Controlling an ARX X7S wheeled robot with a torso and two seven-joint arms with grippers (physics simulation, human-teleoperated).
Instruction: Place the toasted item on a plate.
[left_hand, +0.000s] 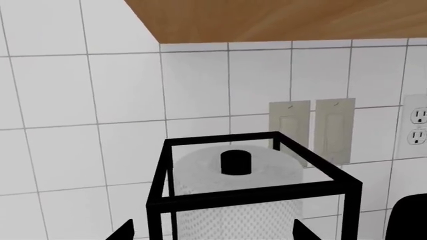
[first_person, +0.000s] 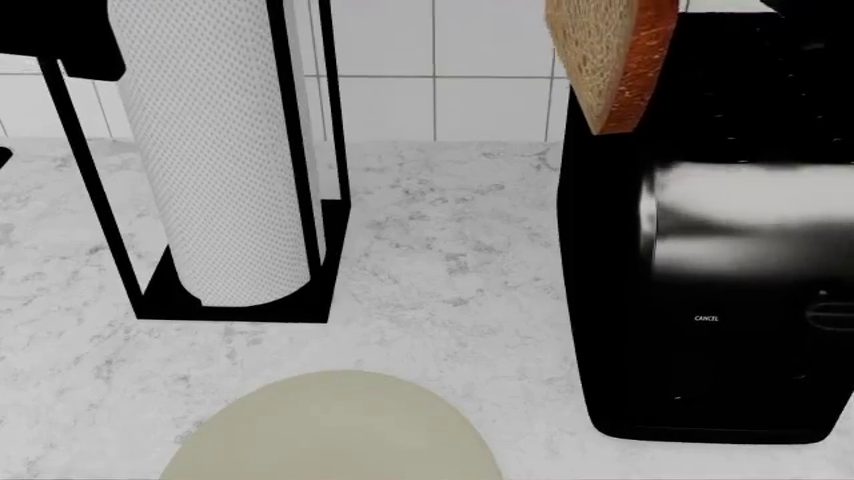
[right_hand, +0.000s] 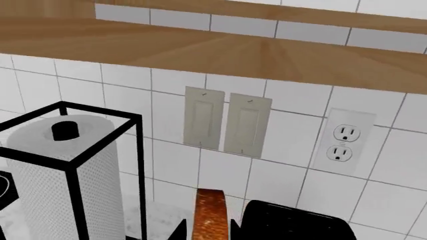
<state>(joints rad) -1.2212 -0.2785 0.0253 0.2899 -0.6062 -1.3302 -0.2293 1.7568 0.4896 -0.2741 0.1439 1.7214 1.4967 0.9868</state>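
The bread slice (first_person: 607, 60) hangs in the air at the far right of the head view, just above and in front of the black toaster's (first_person: 714, 280) left top edge, its tan porous face turned left and its orange-brown crust toward the right. In the right wrist view the same slice (right_hand: 210, 215) shows edge-on between two dark fingertips (right_hand: 179, 231) of the right pincer (right_hand: 207, 231), which is pinching it on both faces. The cream plate (first_person: 334, 430) lies flat on the marble table (first_person: 454, 250) at the near edge, left of the toaster and well below the slice. A paper towel roll (first_person: 220, 150) stands upright in a black wire frame (first_person: 314, 200) at the far left. Only two dark tips of the left pincer (left_hand: 213, 232) peek in beyond the frame, spread apart with nothing between them. The tiled wall (right_hand: 287, 165) carries two switches (right_hand: 227, 122) and an outlet (right_hand: 341, 142).
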